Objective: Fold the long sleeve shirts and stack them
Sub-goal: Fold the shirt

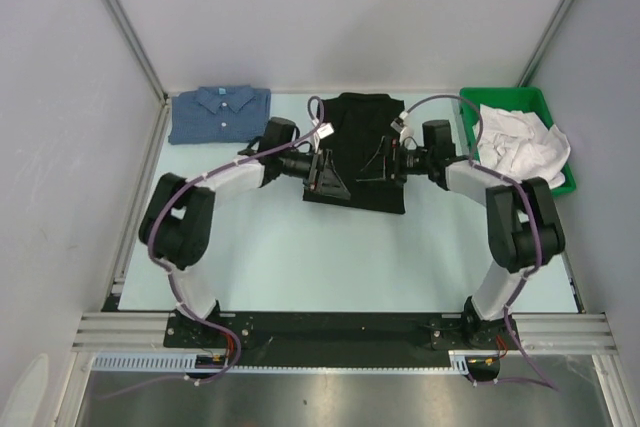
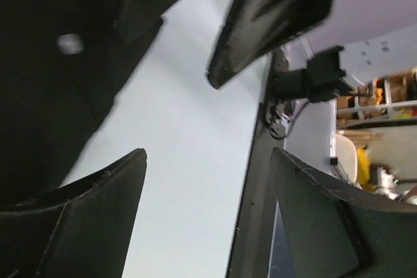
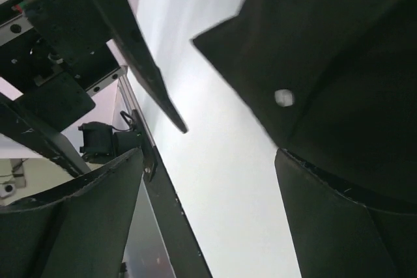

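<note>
Black shirt point(image 1: 355, 142) folded, lying mid-surface toward the far side. Blue shirt point(image 1: 220, 113) also folded, flat in the far-left corner of the surface point(image 1: 300, 247), well apart from the black one. There's a small pale spot at its collar, maybe a label, too small to read. Left and right fingers point(image 1: 328, 175) are over the middle of the black shirt, pointing at each other. Both pairs are spread apart with nothing between them. Wrist views show bare surface in each gap, black cloth off to one side, and a pale button point(image 3: 283, 97) showing. Can't tell if either pair touches the cloth. Green bin point(image 1: 470, 127) far right, holding crumpled white cloth point(image 1: 520, 142).
</note>
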`<state>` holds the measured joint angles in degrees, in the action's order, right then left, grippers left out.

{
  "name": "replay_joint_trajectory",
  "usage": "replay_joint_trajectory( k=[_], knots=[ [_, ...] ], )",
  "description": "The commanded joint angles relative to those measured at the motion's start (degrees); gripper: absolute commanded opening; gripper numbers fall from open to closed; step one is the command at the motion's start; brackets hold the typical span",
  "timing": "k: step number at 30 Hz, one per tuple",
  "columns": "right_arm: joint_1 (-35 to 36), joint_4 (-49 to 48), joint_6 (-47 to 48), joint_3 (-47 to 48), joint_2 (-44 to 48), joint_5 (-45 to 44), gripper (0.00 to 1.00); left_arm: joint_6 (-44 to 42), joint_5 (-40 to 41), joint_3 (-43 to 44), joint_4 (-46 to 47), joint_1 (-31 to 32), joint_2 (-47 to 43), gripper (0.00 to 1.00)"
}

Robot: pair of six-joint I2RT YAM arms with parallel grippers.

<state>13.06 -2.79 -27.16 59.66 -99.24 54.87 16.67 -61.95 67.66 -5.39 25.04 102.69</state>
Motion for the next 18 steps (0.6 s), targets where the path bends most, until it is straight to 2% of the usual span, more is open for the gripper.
replay_joint_trajectory(
  k=[1,5,10,13,14,18],
  knots=[
    [-0.84,-8.9,-6.06,0.8,-8.67,1.9,0.89,8.73,1.92,3.07,11.8,-1.66,9.08,0.83],
    [-2.95,-7.42,-4.14,1.17,-14.74,1.12,0.9,11.19,7.45,4.41,12.59,-4.99,16.47,0.83],
    [-7.77,-0.57,3.5,-0.15,-18.44,-1.51,0.91,11.29,10.71,0.47,11.29,-11.4,21.14,0.83],
    [-10.24,7.58,7.72,-1.21,-17.13,-1.17,0.9,7.52,10.19,-2.6,6.73,-13.43,19.31,0.84],
    [-10.59,9.45,10.17,-1.12,-15.12,-0.65,0.9,6.29,9.58,-3.4,5.84,-13.78,17.04,0.83],
    [-10.69,13.69,10.02,1.86,-7.21,4.88,0.91,-0.75,5.54,-5.08,1.53,-14.76,6.4,0.83]
  ],
)
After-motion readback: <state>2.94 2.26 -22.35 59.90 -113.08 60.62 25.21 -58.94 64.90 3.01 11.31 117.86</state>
